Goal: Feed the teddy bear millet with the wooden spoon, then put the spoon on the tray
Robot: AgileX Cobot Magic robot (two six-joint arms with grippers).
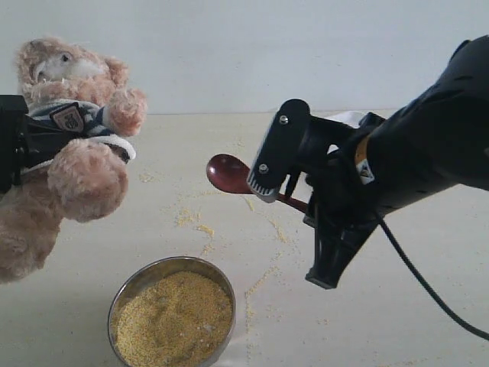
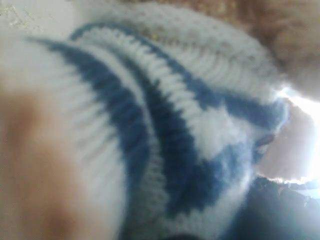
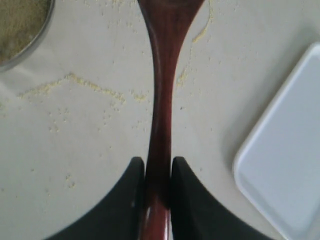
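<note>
The teddy bear [image 1: 76,153] fills the upper left of the exterior view, raised above the table [image 1: 191,138]. A bowl [image 1: 141,274] stands on the table at lower centre-left, with millet [image 1: 174,317] in it. The spoon [image 1: 228,173] hangs mid-frame, right of the bear, its handle between the right fingers [image 3: 125,200]. Loose grains lie below it. The tray [image 3: 285,165] lies on the table near the handle, apart from it.

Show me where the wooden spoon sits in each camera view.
Exterior: wooden spoon mid-frame, its scoop toward the teddy bear.
Left wrist: not in it.
Right wrist: its handle runs up the centre, clamped in the right end effector.
Shared landmark: the steel bowl, exterior and right wrist.
</note>
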